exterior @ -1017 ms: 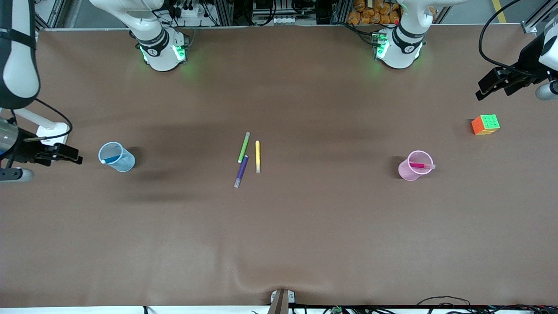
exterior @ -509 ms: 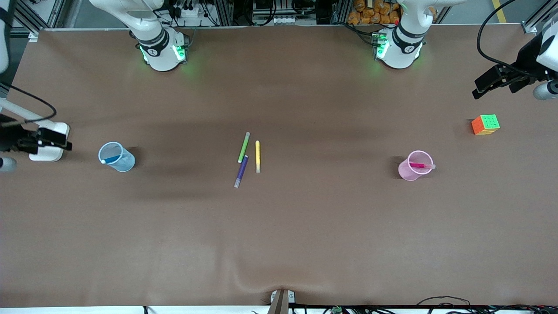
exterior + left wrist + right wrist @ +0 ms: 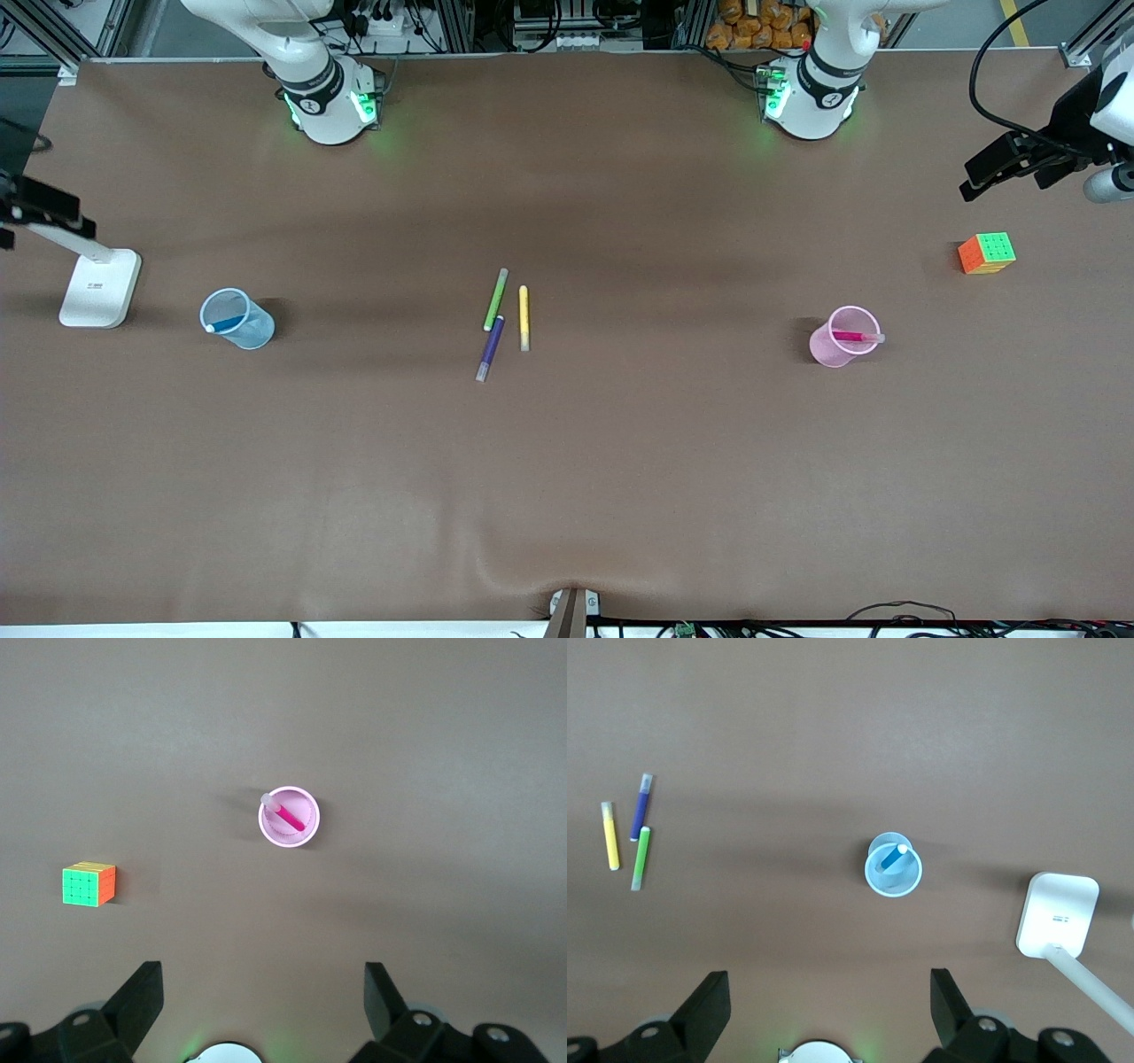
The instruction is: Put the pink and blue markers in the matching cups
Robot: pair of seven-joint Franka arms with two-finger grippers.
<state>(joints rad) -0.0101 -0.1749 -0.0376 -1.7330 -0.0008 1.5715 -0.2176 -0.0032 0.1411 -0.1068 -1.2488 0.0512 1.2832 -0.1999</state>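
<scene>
The pink cup [image 3: 836,349] stands toward the left arm's end of the table with the pink marker [image 3: 858,337] leaning inside it. The blue cup [image 3: 248,330] stands toward the right arm's end and holds the blue marker [image 3: 227,323]. My left gripper [image 3: 974,182] hangs high over its end of the table, open and holding nothing. Its wrist view shows the left gripper [image 3: 263,979] well clear of the pink cup [image 3: 312,828] and pink marker [image 3: 289,817]. My right gripper [image 3: 830,979] is open too, high above the blue cup [image 3: 893,886] and blue marker [image 3: 895,858].
A green pen [image 3: 495,299], a yellow pen [image 3: 524,317] and a purple pen [image 3: 489,347] lie together mid-table. A colour cube [image 3: 987,252] sits near the left arm's end. A white stand base [image 3: 99,288] sits beside the blue cup.
My right gripper has drawn away from the blue cup, rising toward its end of the table and nearly out of the front view. The left gripper has barely shifted.
</scene>
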